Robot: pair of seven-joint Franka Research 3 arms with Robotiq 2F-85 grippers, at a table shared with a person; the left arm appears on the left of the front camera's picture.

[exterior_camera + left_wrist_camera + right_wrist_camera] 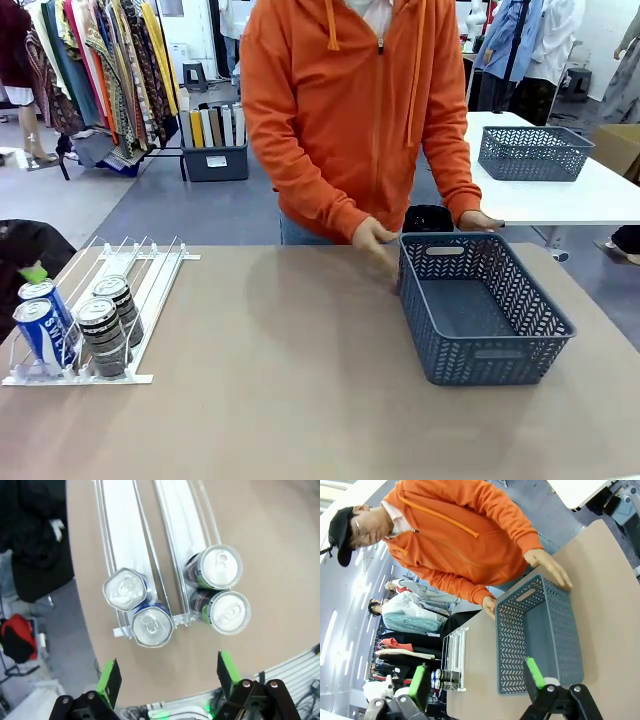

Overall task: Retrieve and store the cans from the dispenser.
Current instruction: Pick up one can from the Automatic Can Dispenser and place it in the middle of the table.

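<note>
The dispenser [150, 290] lies at the table's left, a flat white and clear rack of sloped lanes. Two blue cans [42, 325] stand at the low end of one lane. Two dark cans [105, 325] stand in the lane beside them. From above, I see the blue cans [151, 625] and the dark cans [227, 611] by their silver tops, at the rack's [120, 535] end stop. My left gripper [167, 677] hovers open above them, off the rack's low end. My right gripper [477, 680] is open in the air, facing the basket, with the dispenser [455, 652] beyond.
A grey-blue mesh basket [520, 300] stands at the table's right. A person in an orange hoodie rests one hand [372, 235] and the other hand [480, 220] at its far rim. The basket [512, 635] holds nothing. A dark bundle [30, 255] lies off the table's left edge.
</note>
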